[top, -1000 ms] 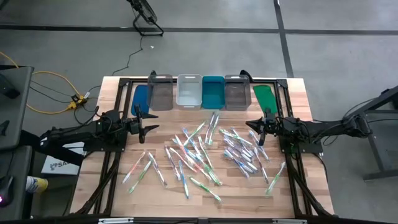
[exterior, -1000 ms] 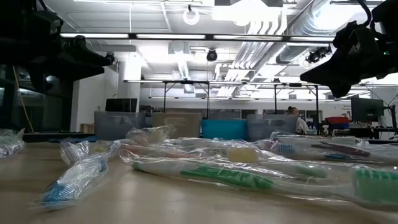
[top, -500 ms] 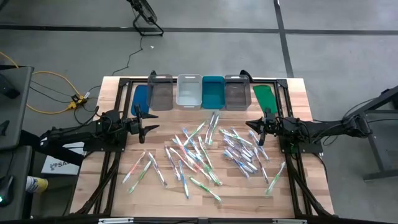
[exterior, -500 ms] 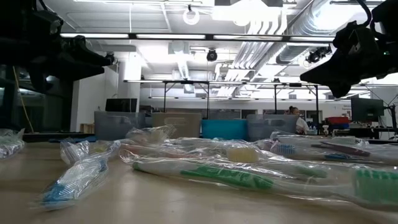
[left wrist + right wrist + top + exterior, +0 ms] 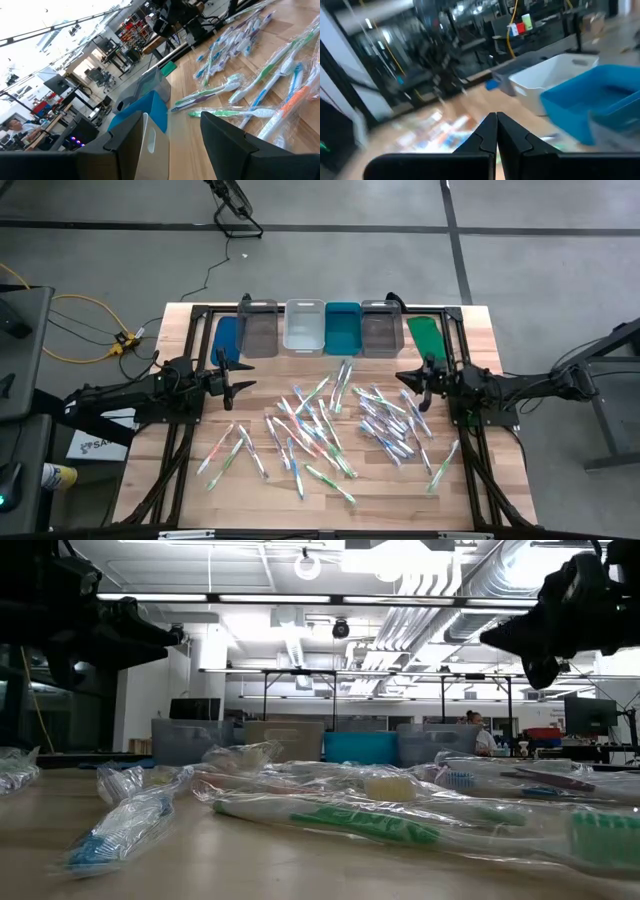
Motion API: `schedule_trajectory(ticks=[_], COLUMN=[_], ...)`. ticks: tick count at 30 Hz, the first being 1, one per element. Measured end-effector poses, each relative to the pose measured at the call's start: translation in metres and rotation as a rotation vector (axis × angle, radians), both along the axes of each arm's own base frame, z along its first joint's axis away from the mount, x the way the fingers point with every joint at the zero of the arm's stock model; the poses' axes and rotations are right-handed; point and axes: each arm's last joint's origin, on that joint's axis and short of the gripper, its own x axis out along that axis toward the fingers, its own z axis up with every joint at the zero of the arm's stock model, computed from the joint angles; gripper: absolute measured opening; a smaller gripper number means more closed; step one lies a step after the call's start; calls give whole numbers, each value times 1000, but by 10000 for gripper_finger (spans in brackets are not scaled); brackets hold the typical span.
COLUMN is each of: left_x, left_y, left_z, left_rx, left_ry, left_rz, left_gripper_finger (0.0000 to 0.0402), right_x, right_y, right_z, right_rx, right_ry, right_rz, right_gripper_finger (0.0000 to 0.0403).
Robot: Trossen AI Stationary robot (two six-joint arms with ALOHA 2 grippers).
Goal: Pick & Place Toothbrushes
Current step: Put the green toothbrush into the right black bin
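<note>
Many wrapped toothbrushes (image 5: 322,423) lie scattered flat on the wooden table (image 5: 480,330), filling its middle; the low view shows them close up (image 5: 330,820). My left gripper (image 5: 243,379) hovers open above the table's left side, pointing level toward the pile, which its wrist view shows ahead (image 5: 240,80). My right gripper (image 5: 405,380) hovers shut above the table's right side, at the pile's edge, and holds nothing (image 5: 496,131). Both hang well clear of the table in the low view, the left gripper (image 5: 170,635) and the right gripper (image 5: 492,638).
A row of bins stands along the far edge: grey (image 5: 260,328), clear (image 5: 304,327), teal (image 5: 342,328), grey (image 5: 380,328), with a blue piece (image 5: 228,337) and a green piece (image 5: 428,335) at its ends. Dark frame rails (image 5: 180,450) run along both sides. Bare wood lies near the front edge.
My right gripper has rolled about its wrist and tipped, so its fingertips stand a little higher in the low view; it stays shut and in place. The toothbrushes have not moved.
</note>
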Motion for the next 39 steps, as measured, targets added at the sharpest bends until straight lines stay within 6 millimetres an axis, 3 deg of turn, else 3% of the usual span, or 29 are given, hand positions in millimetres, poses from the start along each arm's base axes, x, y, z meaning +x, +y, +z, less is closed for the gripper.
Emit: schedule_trajectory(ticks=[5,12,16,22,27,39], left_x=[0,0,0,0,0,0], left_y=[0,0,0,0,0,0], left_z=[0,0,0,0,0,0], left_rx=[0,0,0,0,0,0], left_ry=[0,0,0,0,0,0], left_rz=[0,0,0,0,0,0], left_gripper_finger=[193,193,193,193,193,193], right_x=[0,-1,-1,1,6,35], right_y=[-1,-3,-3,-2,3,44], right_z=[1,3,23,54,69,59], right_rx=[18,185,244,355,504,866], right_ry=[-17,-46,-49,113,307,643], right_rz=[-39,-111,-113,-139,-139,-50], right_gripper_finger=[2,2,2,2,2,2])
